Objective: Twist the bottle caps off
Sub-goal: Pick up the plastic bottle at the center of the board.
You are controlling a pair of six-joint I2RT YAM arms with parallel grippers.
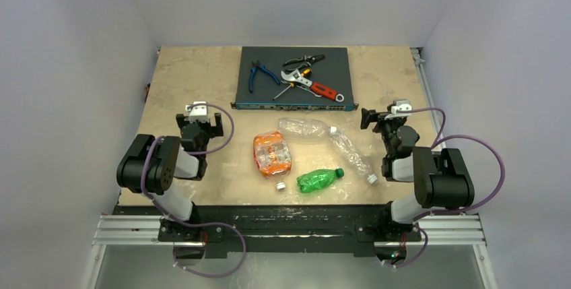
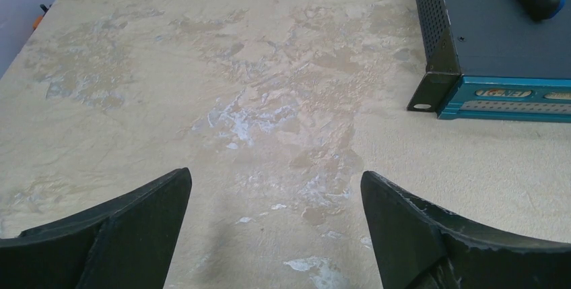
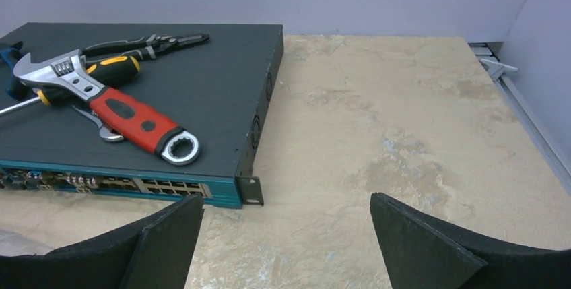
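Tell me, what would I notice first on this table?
The bright bottles lying in the middle of the table: an orange-label bottle, a green bottle, a clear bottle and a second clear bottle. Behind them a red-handled wrench lies among tools on a dark box. The left gripper and the right gripper wait open, one on each side.
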